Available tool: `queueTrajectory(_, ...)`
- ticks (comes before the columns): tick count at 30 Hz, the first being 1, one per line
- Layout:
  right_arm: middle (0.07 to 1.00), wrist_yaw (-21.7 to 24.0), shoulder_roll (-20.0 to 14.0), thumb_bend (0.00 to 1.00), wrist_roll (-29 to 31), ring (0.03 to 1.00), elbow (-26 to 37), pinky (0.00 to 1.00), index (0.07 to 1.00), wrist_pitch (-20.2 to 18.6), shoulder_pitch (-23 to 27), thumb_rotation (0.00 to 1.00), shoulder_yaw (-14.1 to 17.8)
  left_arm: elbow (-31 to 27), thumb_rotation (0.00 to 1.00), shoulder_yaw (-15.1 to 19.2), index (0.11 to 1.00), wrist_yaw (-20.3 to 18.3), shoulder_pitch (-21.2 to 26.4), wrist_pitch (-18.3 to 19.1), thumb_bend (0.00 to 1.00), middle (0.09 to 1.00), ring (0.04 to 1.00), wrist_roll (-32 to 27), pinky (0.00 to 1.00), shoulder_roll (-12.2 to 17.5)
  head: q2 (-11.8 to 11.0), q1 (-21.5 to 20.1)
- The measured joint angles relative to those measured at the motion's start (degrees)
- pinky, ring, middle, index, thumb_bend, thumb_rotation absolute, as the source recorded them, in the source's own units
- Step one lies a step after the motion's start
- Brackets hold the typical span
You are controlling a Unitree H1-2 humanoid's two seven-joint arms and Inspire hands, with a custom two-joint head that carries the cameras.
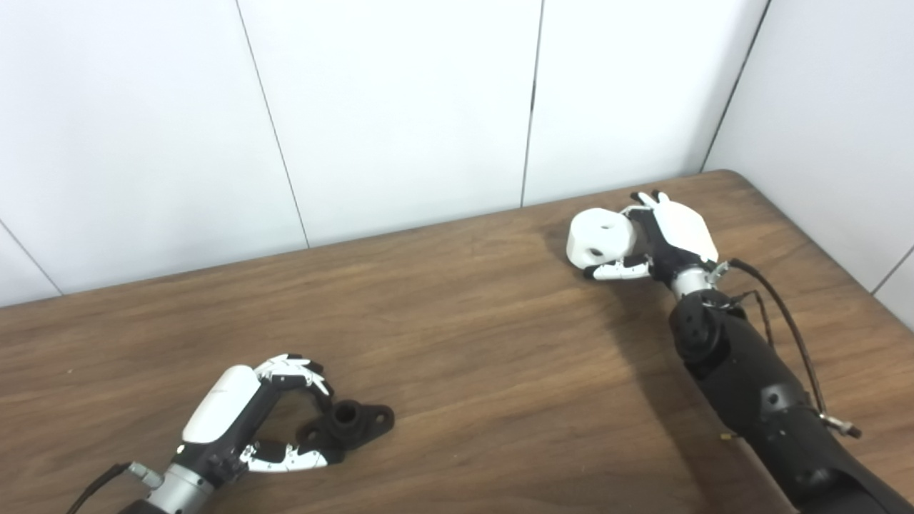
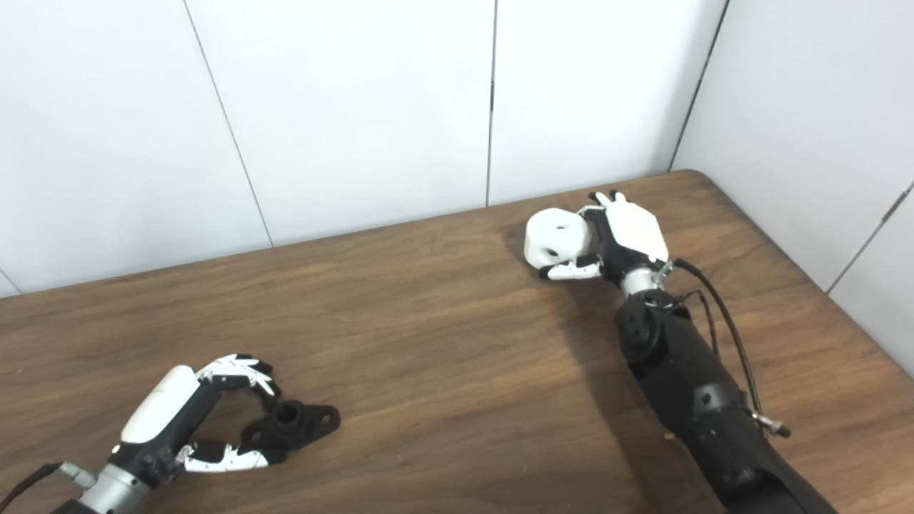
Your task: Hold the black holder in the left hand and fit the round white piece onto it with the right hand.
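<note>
Table: wood-grain, smooth, slight sheen. Holder: matt black plastic. White piece: matt plastic, smooth. Robot hand shells: glossy white plastic; wrists bare metal.

On my feed, the table showed dark brown wood grain against plain white wall panels split by thin dark seams. The holder was matt black, the round piece plain white. I saw both hands, left and right, white-shelled over black, on black forearms.

both hands curled, far apart
</note>
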State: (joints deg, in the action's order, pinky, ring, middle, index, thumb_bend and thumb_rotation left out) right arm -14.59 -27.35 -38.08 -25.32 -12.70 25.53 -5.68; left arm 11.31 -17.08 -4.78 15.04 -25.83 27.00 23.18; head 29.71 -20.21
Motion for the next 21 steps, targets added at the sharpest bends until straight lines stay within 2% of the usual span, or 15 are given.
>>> queueTrajectory(3, 0.840, -1.84, 0.18, 0.53, -0.37, 1.000, -1.32, 1.00, 0.487, 0.52, 1.23, 0.16, -0.89, -0.29, 0.04, 0.79, 0.481, -0.57, -0.58, 0.16, 0.52, 0.635, 0.786, -0.02, 0.90, -0.04, 0.09, 0.00)
queueTrajectory(8, 0.830, -4.54, 0.52, 0.52, -0.60, 1.000, -2.55, 1.00, 0.485, 2.68, 1.80, 0.15, -1.59, -0.71, 0.04, 1.75, 0.481, -1.18, -1.03, 0.20, 0.52, 0.636, 0.787, -0.04, 0.90, -0.05, 0.18, 0.09)
queueTrajectory(21, 0.839, -3.07, 0.79, 0.52, 2.41, 1.000, -0.56, 1.00, 0.485, 2.67, 0.96, 0.16, -1.33, -0.59, 0.04, 2.54, 0.481, -2.02, -1.18, 0.27, 0.52, 0.638, 0.791, 0.01, 0.89, -0.67, 0.35, 0.44)
